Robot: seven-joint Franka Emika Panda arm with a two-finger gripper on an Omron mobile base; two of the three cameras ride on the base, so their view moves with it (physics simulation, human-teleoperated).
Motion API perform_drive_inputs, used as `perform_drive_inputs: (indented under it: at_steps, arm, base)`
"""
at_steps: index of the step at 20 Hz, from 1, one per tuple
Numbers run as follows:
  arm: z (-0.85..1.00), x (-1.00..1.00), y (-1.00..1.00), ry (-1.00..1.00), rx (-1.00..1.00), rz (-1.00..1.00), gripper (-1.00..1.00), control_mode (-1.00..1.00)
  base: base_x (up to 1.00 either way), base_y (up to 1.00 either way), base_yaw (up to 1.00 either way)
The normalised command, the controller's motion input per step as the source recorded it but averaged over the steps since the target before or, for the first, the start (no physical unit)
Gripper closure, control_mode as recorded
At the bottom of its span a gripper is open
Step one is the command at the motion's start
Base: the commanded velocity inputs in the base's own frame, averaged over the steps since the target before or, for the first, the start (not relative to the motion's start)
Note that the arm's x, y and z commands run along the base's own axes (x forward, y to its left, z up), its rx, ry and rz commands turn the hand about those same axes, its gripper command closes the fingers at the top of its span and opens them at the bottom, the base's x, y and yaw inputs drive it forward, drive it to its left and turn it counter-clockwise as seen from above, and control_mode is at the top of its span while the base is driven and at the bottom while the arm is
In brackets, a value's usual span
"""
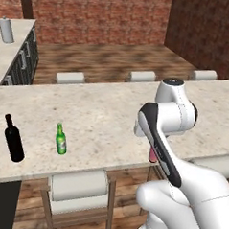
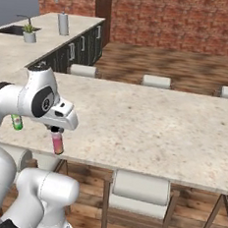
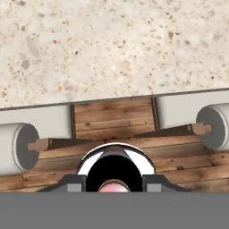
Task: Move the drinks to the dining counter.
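My hand (image 2: 58,130) is clamped on the pink bottle (image 2: 57,143) at the bench (image 2: 149,124) edge; stools (image 3: 20,145) sit below it.

Three bottles (image 1: 13,139), five stools (image 1: 78,185)

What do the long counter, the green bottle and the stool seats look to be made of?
Dining counter: polished stone, probably granite, beige with dark speckles. Green bottle: likely glass, glossy and see-through looking. Stool seats: pale grey padded cushion, perhaps fabric or vinyl, on brown wooden legs.
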Motion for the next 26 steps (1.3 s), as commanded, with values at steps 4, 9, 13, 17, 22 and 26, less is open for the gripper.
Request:
perform_drive_inputs:
  at_steps: [4,9,13,17,22,26]
  arm:
    - [-0.02,0.12,0.13,0.00,0.00,0.00,1.00,-1.00]
    - [-0.05,0.53,0.70,0.00,0.00,0.01,1.00,-1.00]
    - [0.00,0.55,0.46,0.00,0.03,0.05,1.00,-1.00]
    - [0.00,0.63,0.29,0.00,0.04,0.08,1.00,-1.00]
    - [-0.10,0.57,0.48,0.00,0.00,0.05,1.00,-1.00]
    - [-0.19,0.51,0.54,0.00,0.00,0.04,1.00,-1.00]
  base:
    - [0.33,0.34,0.00]
    - [0.00,0.00,0.00]
    - [0.00,0.00,0.00]
    - [0.00,0.00,0.00]
    - [0.00,0.00,0.00]
    - [0.00,0.00,0.00]
